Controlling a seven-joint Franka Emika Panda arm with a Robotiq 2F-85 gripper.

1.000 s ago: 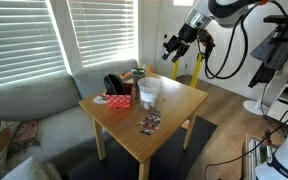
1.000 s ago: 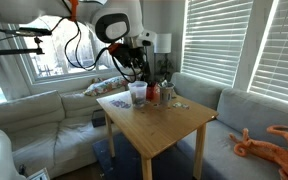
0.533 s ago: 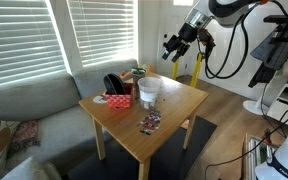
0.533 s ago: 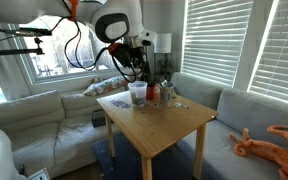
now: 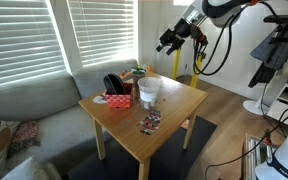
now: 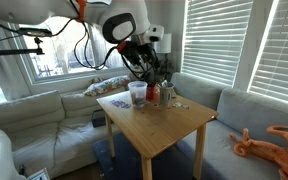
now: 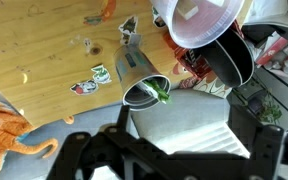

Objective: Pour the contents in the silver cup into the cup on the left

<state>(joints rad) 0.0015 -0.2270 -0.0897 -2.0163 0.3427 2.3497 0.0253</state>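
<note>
The arm [image 5: 222, 8], rounded white shells with dark joint bands, trails looped black cables [image 5: 227, 48] and ends in a black gripper [image 5: 170, 40]; short orange straps hold the cables to its links.

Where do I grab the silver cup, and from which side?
I'd take the silver cup by its side wall, below the rim, coming in level from the bare table side: it stands upright, wide-mouthed, and the red container sits close on its other side.

The arm holds the tool [image 5: 169, 40] up high, pointing toward 7 o'clock, its fingers wide apart and empty.
</note>
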